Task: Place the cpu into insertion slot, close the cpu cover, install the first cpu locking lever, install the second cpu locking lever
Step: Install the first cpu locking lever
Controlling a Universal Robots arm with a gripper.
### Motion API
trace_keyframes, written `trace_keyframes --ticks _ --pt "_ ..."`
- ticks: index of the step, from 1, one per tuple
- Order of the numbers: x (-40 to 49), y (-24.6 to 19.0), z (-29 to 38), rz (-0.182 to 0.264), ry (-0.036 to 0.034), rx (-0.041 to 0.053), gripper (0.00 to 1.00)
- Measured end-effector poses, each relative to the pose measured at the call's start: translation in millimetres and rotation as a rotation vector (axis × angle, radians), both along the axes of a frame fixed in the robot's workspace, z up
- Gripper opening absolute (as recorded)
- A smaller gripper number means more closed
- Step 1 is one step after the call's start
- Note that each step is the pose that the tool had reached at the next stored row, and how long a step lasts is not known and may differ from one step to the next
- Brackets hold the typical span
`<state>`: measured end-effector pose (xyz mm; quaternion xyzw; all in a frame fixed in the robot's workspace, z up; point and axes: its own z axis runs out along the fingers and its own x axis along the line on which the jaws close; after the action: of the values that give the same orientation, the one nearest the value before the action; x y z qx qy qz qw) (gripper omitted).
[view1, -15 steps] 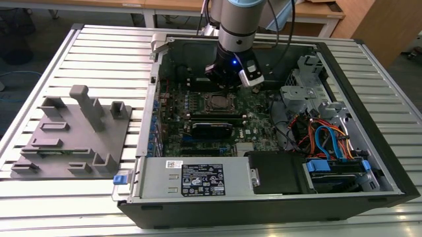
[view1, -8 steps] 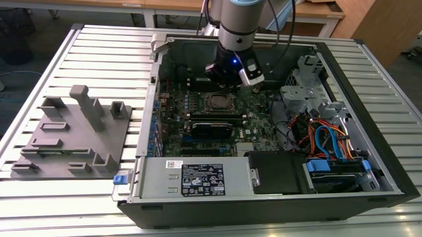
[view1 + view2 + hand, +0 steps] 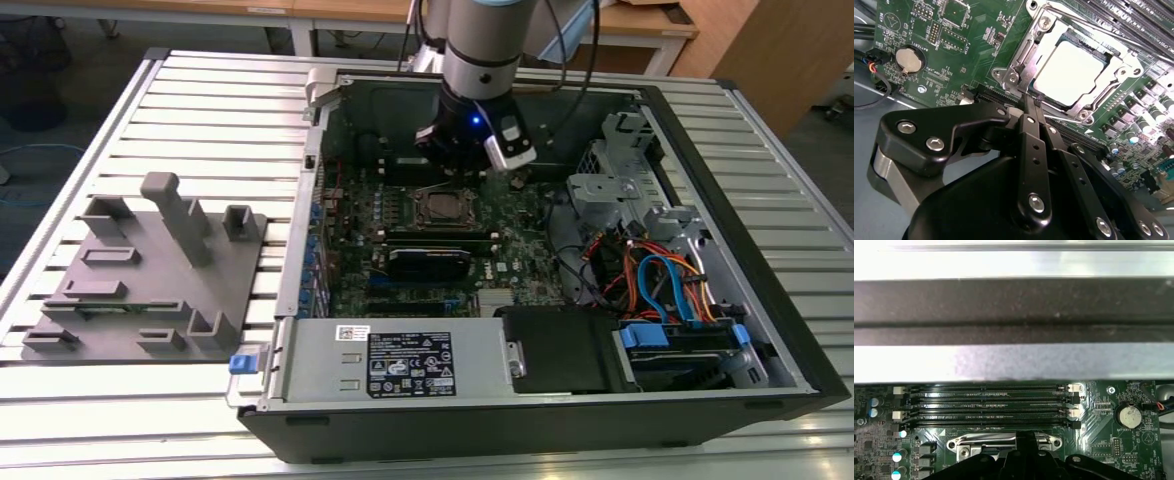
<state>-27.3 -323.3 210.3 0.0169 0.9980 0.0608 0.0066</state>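
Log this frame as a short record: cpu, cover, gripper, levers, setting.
cpu: seated in the insertion slot, silvery top showing
cpu cover: down, framing the cpu
gripper: fingers together, tips at the socket's edge
levers: cannot tell if latched
setting: open computer case on slatted table; grey fixture at the exterior view's left

A computer case (image 3: 747, 400) is laid open on a counter (image 3: 160, 420), with a fixture block (image 3: 147, 290) placed at the exterior view's left. A circuit board (image 3: 400, 230) is mounted inside the case. The cpu (image 3: 1070, 72) is seated in the insertion slot (image 3: 1089, 42) and framed by the cpu cover (image 3: 1026, 55). 4 memory slots (image 3: 989, 400) are set just beside it. The claw (image 3: 1030, 102) is held at the cpu cover's edge.
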Motion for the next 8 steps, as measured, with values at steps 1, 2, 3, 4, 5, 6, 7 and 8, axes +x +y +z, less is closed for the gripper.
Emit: trace_keyframes --ticks 1,2,3,4,5,6,7,8 --pt "0.0 0.0 0.6 0.0 0.0 0.0 0.11" --pt "0.0 0.0 0.7 0.0 0.0 0.0001 0.11" --pt "-0.1 0.0 0.7 0.0 -0.0002 0.0002 0.11" --pt "-0.5 0.0 0.7 0.0 -0.0004 0.0002 0.11" --pt "-1.0 0.0 0.8 0.0 -0.0005 0.0 0.11" --pt "-1.9 0.0 0.8 0.0 -0.0009 0.0 0.11" --pt "-3.3 0.0 0.8 0.0 -0.0014 0.0001 0.11" --pt "-4.4 0.0 0.8 0.0 -0.0019 0.0 0.11"
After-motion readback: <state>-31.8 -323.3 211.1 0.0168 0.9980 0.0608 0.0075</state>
